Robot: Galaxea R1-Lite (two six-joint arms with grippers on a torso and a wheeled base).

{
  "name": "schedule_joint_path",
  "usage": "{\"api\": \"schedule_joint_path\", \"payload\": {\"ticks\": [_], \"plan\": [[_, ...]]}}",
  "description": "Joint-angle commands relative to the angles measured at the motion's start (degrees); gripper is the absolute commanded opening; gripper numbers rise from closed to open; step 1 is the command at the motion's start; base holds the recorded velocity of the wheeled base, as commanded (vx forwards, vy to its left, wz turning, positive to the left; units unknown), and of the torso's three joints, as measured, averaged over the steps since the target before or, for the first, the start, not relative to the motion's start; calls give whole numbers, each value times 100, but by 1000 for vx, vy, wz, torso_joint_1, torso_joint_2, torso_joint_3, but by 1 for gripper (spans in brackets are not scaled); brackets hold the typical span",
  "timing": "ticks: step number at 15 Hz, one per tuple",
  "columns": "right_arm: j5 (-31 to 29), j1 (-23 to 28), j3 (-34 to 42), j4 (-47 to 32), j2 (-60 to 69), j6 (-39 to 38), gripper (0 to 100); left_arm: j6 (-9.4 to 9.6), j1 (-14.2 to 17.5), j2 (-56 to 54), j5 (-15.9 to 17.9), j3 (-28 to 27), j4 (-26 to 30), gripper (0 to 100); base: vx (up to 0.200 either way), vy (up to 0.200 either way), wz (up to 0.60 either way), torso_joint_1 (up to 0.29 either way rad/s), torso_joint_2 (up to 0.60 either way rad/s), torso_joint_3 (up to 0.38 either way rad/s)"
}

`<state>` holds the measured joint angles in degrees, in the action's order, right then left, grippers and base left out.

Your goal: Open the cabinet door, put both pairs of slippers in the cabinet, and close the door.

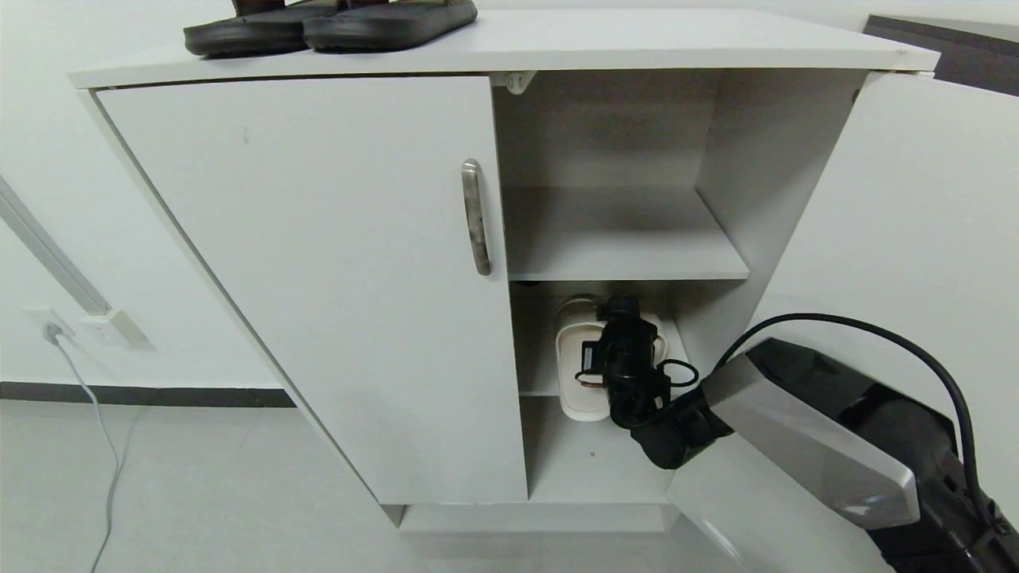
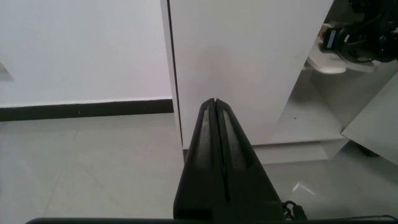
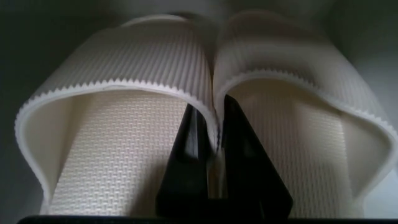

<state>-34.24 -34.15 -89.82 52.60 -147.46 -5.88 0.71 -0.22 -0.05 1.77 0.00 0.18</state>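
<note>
Open cabinet door (image 1: pixel 915 239); white slippers (image 3: pixel 124 124) inside, clamped by right gripper (image 3: pixel 211 118); black slippers (image 1: pixel 334 28) waiting on top; left gripper (image 2: pixel 214 109) closed, empty.

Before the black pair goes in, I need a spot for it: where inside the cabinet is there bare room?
The upper shelf is bare, from the closed left door to the right side wall. The cabinet floor below looks bare too. The middle shelf is crowded: the white slippers and the right gripper holding them.
</note>
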Motion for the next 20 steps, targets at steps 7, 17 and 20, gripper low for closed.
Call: {"api": "schedule_joint_path", "payload": {"ticks": [7,17,20], "plan": [[128,154,-1055,-479,-459,175,0,0,-4,14,-1,0,-1,0,0,0,0,0,0,0],[120,136,-765,-409,-363,175,100,0,-4,5,-1,0,-1,0,0,0,0,0,0,0],[120,31,123,-57,173,175,100,0,-4,5,-1,0,-1,0,0,0,0,0,0,0]]}}
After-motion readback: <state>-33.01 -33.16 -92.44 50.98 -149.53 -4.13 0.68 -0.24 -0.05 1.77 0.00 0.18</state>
